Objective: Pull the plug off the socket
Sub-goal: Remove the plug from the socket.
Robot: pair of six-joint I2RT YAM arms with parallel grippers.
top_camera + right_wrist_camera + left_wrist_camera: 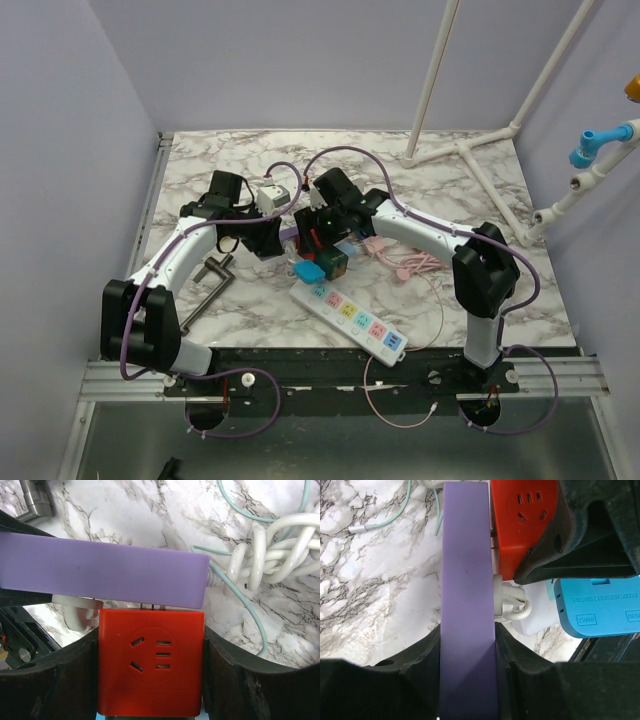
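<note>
Right gripper [151, 692] clenched on red plug [150, 630], flat sides; left gripper [468, 647] clamps purple socket strip [467, 555]; prongs part-exposed between them, over marble table [125, 510]; plug rigid, light, smooth, likely slippery; hold square, pull straight.

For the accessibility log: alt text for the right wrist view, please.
The right claw grips a red plug on both sides, its pins showing in a narrow gap between it and a purple socket strip. A bundled white cable lies on the marble table beside them.
</note>
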